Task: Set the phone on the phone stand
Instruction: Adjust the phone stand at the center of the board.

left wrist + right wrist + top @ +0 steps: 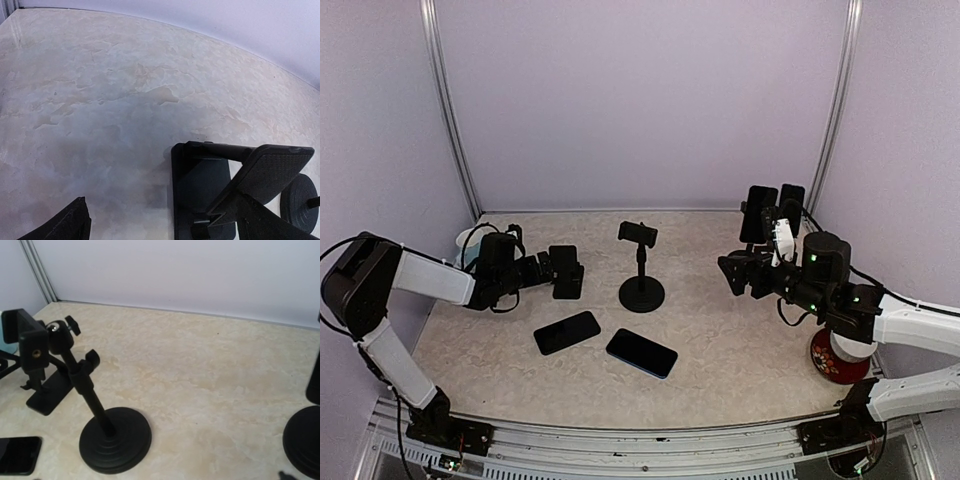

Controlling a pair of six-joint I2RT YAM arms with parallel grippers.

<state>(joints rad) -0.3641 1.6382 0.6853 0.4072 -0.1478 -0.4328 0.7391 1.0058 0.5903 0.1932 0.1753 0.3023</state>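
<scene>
Two dark phones lie flat on the table, one (567,332) left of the other (641,352); the left one's end (17,455) shows in the right wrist view. A black pole phone stand (641,291) with a round base (115,440) and a top clamp (31,342) stands at mid table. A small folding stand (568,272) (200,192) sits just ahead of my left gripper (550,268), which is open and empty. My right gripper (732,272) hovers open to the right of the pole stand, holding nothing.
Two more stands carrying phones (768,212) rise at the back right; one base (304,440) shows in the right wrist view. A red round object (838,358) lies by the right arm. A pale cup (466,245) sits behind the left arm. Enclosure walls close in the table.
</scene>
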